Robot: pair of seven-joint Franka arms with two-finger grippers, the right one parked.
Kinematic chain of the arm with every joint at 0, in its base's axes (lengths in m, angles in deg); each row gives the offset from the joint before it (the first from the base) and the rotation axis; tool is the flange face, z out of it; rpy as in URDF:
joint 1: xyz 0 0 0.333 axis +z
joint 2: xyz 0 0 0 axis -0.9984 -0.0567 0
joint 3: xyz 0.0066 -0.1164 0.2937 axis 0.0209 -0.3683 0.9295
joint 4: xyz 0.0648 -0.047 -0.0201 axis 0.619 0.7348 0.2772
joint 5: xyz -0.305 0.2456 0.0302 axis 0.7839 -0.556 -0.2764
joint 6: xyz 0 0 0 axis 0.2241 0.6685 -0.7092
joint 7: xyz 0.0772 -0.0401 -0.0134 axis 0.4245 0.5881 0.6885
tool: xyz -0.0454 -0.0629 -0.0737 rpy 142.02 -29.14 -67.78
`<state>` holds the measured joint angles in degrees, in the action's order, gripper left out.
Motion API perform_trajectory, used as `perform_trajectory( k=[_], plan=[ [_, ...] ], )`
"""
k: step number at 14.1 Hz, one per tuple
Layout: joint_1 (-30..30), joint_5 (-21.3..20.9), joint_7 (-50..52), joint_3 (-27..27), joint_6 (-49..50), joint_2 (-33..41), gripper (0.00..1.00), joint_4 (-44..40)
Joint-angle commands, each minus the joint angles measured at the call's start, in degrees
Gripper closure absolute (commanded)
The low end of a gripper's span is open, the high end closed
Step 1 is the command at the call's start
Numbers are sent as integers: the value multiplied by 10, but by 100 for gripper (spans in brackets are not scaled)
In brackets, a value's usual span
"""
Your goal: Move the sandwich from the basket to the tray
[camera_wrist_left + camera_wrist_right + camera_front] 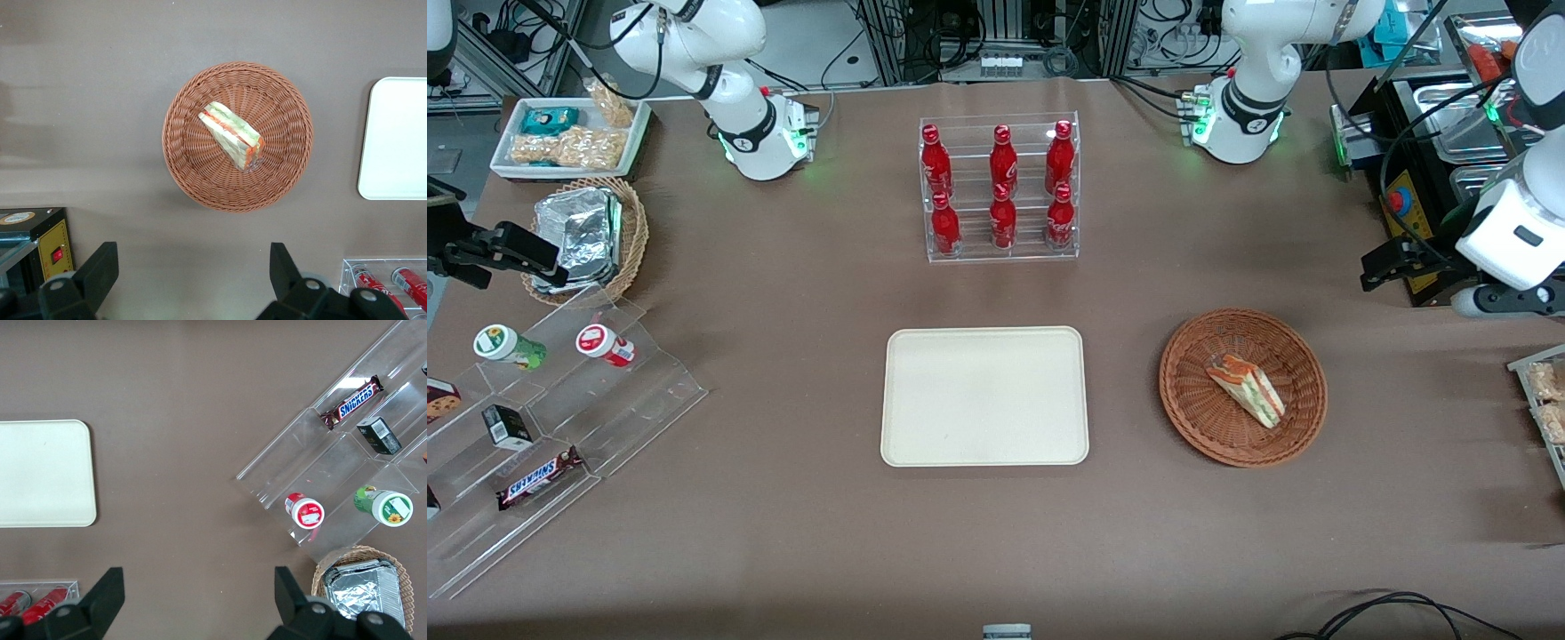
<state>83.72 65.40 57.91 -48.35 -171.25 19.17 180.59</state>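
Brown table (783, 533): one sandwich (1247, 389), end effector (190, 277) above.

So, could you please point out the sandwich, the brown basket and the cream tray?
sandwich (1247, 389), front view, middle of its top face.
basket (1190, 404), front view, bare woven wall beside the sandwich.
tray (984, 396), front view, bare flat centre.
gripper (193, 267), left wrist view, midway between its open fingers, above the table.

The gripper (190, 280) shows only its two dark fingertips in the left wrist view, spread wide; in the front view it sits at 3 o'clock, the arm above it cut by the edge. The tray (395, 139) runs off the frame — only one end visible. Bottles (393, 283) in the clear rack (380, 277) are cropped too.
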Motion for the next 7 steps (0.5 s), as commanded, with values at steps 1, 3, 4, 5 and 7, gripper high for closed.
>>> perform_trajectory(
  k=[1,3,4,5,7],
  plan=[
    [3,-3,-6,-3,16,-10,0,-16],
    [3,-3,-5,-3,20,-10,0,-16],
    [3,-1,-4,-3,20,-10,0,-18],
    [3,-2,-6,-3,20,-10,0,-18],
    [2,-3,-5,-4,27,-10,0,-15]
  ],
)
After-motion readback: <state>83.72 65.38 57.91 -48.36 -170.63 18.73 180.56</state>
